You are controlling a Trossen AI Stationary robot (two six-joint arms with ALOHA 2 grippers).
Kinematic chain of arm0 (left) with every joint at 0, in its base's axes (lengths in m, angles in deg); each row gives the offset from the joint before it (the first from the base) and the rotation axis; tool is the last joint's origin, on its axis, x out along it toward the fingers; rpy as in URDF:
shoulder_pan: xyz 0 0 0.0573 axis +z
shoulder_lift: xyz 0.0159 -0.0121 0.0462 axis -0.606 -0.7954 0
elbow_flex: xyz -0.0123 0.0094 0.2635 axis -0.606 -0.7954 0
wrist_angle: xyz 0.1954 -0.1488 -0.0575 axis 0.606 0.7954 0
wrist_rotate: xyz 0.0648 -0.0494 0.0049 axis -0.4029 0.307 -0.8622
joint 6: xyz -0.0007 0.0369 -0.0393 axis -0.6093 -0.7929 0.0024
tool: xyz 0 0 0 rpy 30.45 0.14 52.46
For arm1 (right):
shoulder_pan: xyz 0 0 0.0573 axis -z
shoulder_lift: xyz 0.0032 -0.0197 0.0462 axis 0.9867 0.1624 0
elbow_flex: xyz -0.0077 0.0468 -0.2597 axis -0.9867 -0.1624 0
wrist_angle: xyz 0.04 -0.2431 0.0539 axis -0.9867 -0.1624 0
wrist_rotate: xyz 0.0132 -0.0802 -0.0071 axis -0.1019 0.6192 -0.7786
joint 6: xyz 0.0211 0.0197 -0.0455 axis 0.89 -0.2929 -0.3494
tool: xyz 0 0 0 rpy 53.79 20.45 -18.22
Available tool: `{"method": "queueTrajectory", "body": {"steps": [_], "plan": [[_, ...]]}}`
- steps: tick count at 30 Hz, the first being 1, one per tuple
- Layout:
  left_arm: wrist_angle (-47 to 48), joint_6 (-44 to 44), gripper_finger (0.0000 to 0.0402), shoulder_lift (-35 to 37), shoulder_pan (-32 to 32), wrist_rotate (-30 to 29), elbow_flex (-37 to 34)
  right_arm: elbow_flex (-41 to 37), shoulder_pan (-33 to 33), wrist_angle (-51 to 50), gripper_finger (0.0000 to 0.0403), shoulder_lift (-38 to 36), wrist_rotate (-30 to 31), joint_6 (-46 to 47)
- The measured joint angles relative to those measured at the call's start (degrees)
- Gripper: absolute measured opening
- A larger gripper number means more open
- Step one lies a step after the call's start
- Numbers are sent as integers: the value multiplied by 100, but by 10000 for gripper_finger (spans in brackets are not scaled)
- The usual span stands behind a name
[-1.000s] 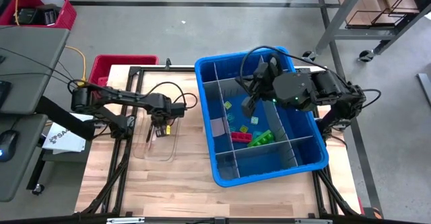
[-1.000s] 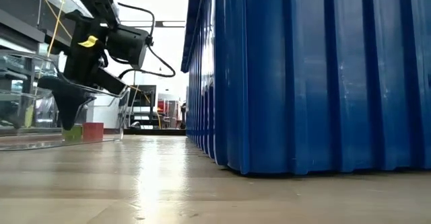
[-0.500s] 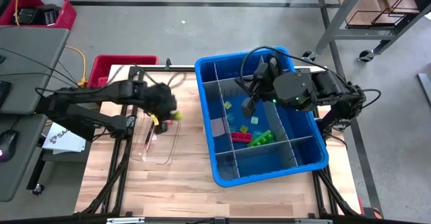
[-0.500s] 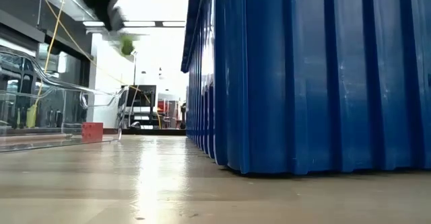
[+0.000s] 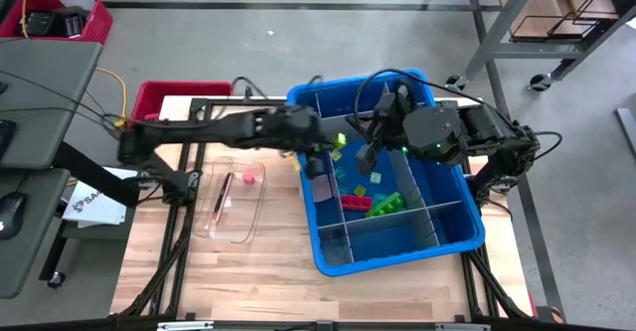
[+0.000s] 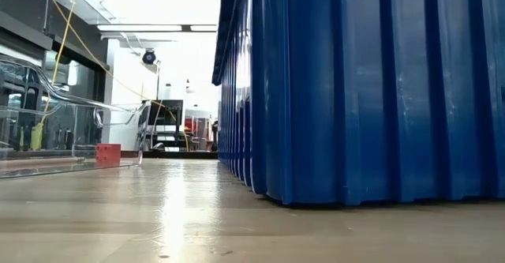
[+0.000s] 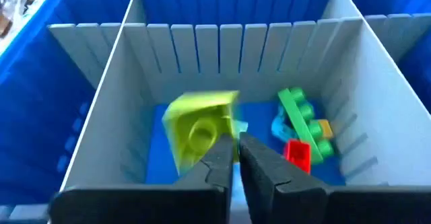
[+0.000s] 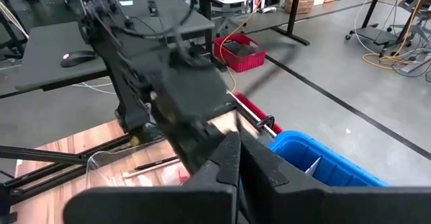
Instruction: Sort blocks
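Observation:
My left gripper (image 5: 330,144) reaches from the left over the blue bin (image 5: 467,234) and is shut on a yellow-green block (image 7: 199,128), seen in the high view as the same block (image 5: 339,139). Ahead of it, the bin's middle compartment holds green (image 7: 300,115), red (image 7: 297,153) and teal (image 7: 279,125) blocks lying on the floor. My right gripper (image 5: 366,156) hangs shut and empty over the bin's far part. A pink block (image 5: 248,177) lies in the clear tray (image 5: 231,234). My left gripper pinches the yellow-green block by its near edge (image 7: 229,138), only at the fingertips (image 7: 217,158). The fingers slant down from the table's left side. The block is lifted clear above the middle compartment, tilted, with its round stud facing the wrist camera.
Grey divider panels (image 5: 410,187) split the bin into compartments. A thin pen-like stick (image 5: 224,190) also lies in the clear tray. A red crate (image 5: 159,100) stands off the table's far left corner. Bare wood (image 5: 248,281) spreads along the near edge.
My left gripper has risen out of the clear tray with the yellow-green block and swung toward the table's right, over the blue bin. It has tipped from pointing down to a shallow downward slant. The block is now clear of the tray.

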Motion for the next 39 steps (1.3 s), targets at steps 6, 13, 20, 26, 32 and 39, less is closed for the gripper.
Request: {"method": "queueTrajectory", "body": {"steps": [6,13,20,26,32,39], "plan": [[501,-192,96,-996,-3,216,1122,0,0,0,0,0,-4,0],[2419,-151,181,-894,36,19,1751,0,0,-77,0,0,-11,0],[2801,1392,207,488,116,-693,421,-2,0,-232,0,0,-11,-101],[2676,3980,207,2115,-222,-1003,-1826,0,0,-258,0,0,11,-154],[2886,6365,207,3096,-733,-948,-3349,0,17,-337,0,0,31,-260],[2855,7363,207,3070,-870,-972,-4176,0,55,-339,0,0,33,-260]]}}
